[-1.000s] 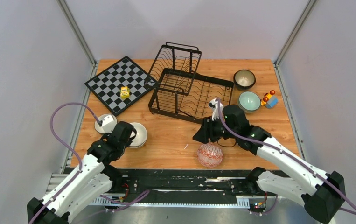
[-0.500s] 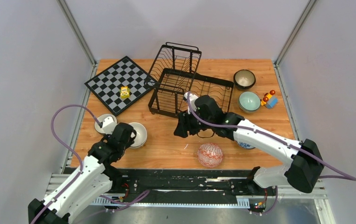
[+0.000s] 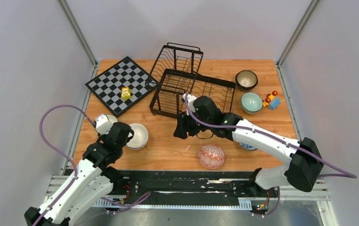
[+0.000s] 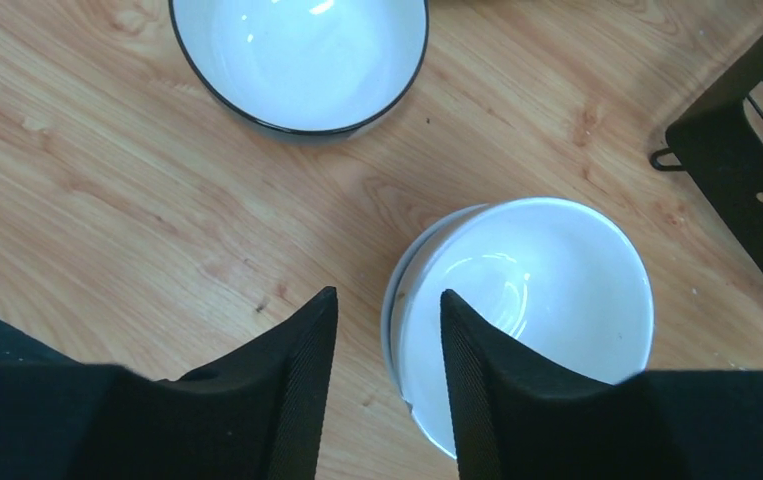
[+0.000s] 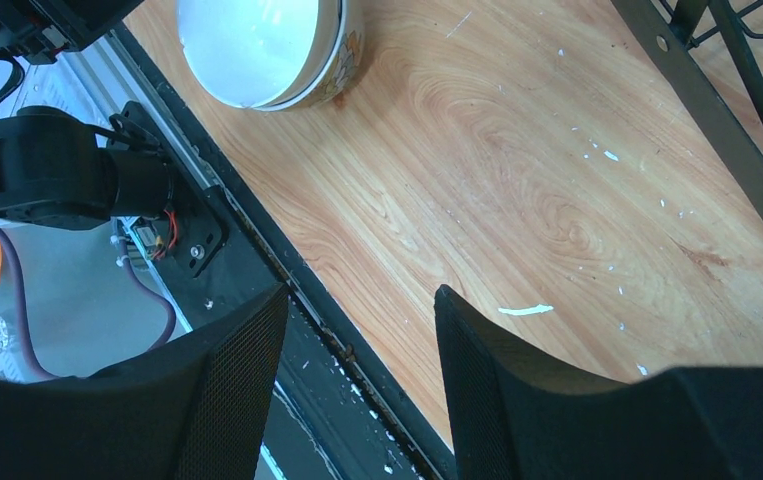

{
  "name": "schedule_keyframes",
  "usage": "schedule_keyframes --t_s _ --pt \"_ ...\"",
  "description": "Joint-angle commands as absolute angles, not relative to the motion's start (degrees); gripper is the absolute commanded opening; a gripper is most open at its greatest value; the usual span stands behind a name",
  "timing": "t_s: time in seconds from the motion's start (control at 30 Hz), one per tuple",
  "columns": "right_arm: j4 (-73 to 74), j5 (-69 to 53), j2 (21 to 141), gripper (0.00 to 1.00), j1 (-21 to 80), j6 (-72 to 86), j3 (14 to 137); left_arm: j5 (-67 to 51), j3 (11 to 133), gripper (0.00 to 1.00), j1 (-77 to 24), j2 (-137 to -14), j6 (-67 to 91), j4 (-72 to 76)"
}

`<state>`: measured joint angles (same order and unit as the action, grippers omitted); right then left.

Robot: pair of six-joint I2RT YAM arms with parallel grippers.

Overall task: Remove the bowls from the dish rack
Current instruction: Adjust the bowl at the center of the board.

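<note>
Since the earlier frame the right arm has swung in from the rack's right front to its near edge, and the left arm has lifted a little. The right tool (image 5: 360,295) hangs released, fingers apart over bare wooden bench (image 3: 168,141) just in front of the black wire two-tier dish rack (image 3: 183,46). The left tool (image 4: 387,300) is released too, gripping nothing, above the rim of a white glazed ceramic bowl (image 4: 532,300) nested in another, left-front of the rack. A black-rimmed white bowl (image 4: 297,60) stands farther left.

No bowl shows in the rack. A red-patterned round bowl (image 3: 211,156) lies upturned in front of it, with a pale teal bowl (image 3: 251,101) and a dark-glazed bowl (image 3: 246,79) to its right.

Such bowls are likely stiff, slick, chippable and fairly light, so pinch the rim with one finger inside. No writing is legible.
</note>
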<state>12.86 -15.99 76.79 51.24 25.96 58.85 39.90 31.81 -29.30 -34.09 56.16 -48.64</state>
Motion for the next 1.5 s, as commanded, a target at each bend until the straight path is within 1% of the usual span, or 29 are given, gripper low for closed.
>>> schedule_keyframes --t_s 0.0,0.17,0.33,1.03,1.27,1.3,1.33,1.47 --pt "13.2 -15.1 74.8 0.59 52.1 25.4 57.4 43.4 32.8 0.43 -28.6 -36.2 56.4 -47.9" --pt "13.1 -14.8 73.1 0.59 52.0 25.6 55.9 43.1 32.7 0.39 -28.3 -39.4 55.9 -45.2" --pt "13.3 -14.4 71.6 0.59 52.0 25.6 55.2 42.9 32.4 0.33 -27.3 -40.7 55.1 -43.4" --pt "14.4 -13.4 70.7 0.59 52.0 25.5 55.0 39.3 28.2 0.31 -25.2 -42.3 53.9 -39.4" --pt "14.9 -13.5 70.3 0.59 52.0 25.3 55.4 38.8 29.4 0.3 -25.0 -41.2 53.1 -39.6" --pt "15.1 -13.6 70.1 0.59 52.0 25.3 55.6 38.5 30.2 0.33 -25.0 -40.8 52.7 -40.0" --pt "15.3 -13.7 69.8 0.59 52.0 25.1 55.8 38.2 31.1 0.39 -25.0 -40.5 52.1 -40.5" --pt "18.2 -12.1 67.6 0.59 52.0 23.0 58.4 36.2 36.9 0.76 -25.0 -38.7 47.9 -43.1"
